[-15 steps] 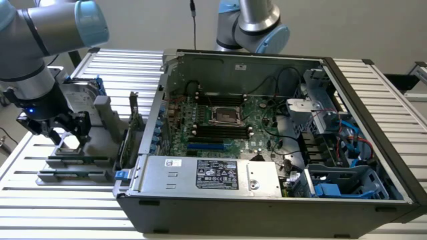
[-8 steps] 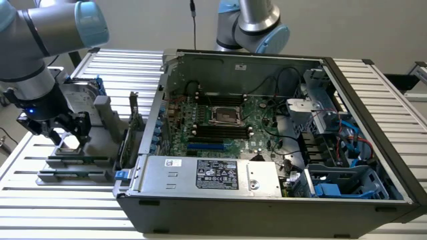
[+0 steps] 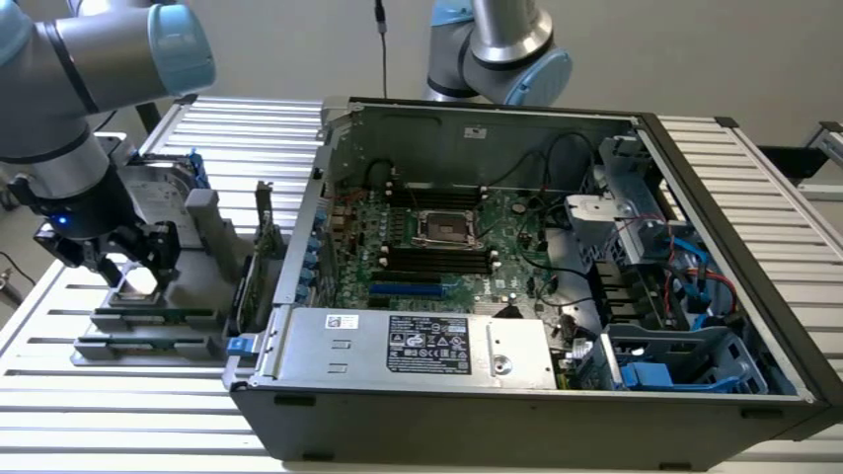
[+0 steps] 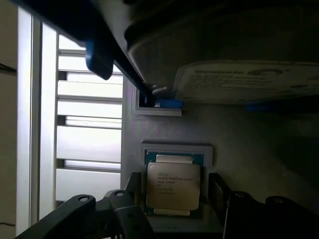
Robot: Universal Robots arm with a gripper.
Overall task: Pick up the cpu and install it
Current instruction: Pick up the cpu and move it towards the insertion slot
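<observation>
Cpu [image 4: 173, 185]: one, silver-topped, lay in grey holder [image 4: 164, 124] at the exterior view's left. Hand [image 3: 128, 265]: released, fingers [image 4: 133, 191] flanked cpu.

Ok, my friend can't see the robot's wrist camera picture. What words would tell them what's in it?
A small silver cpu lies flat in a grey holder, with the open gripper straddling it, one finger on each side. A hard drive sits beyond it, and a slatted white table lies beside the holder.

Cpu [image 4: 173, 185] between the spread gripper [image 3: 132, 267] fingers, narrow gaps free either side, hard drive [image 4: 239, 79] crowding just beside the cpu, computer case [image 3: 527, 425] further off towards the exterior view's right.
</observation>
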